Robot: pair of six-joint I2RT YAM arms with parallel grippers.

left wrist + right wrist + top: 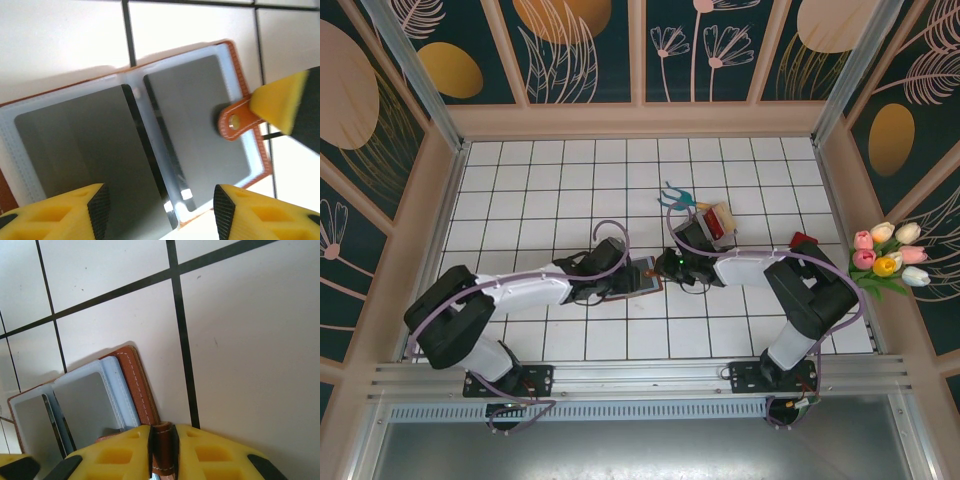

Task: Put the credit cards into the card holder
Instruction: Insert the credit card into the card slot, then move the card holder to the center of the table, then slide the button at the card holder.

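Observation:
The card holder (640, 276) lies open on the white tiles between my two grippers, its grey pockets (195, 125) facing up inside an orange-brown rim. My right gripper (163, 440) is shut on the holder's brown leather strap (164, 450), and one of its yellow fingers (287, 102) shows beside the strap's tab (234, 122). My left gripper (160, 210) hovers open over the holder's middle fold with nothing between its fingers. A red credit card (718, 221) rests in a small clear box behind the right gripper. Another dark red card (804, 240) lies by the right arm.
A blue-headed garden fork (676, 195) lies behind the clear box. A bunch of tulips (888, 256) sits against the right wall. Wooden walls fence the tiled floor (550, 180), which is bare on the left and at the back.

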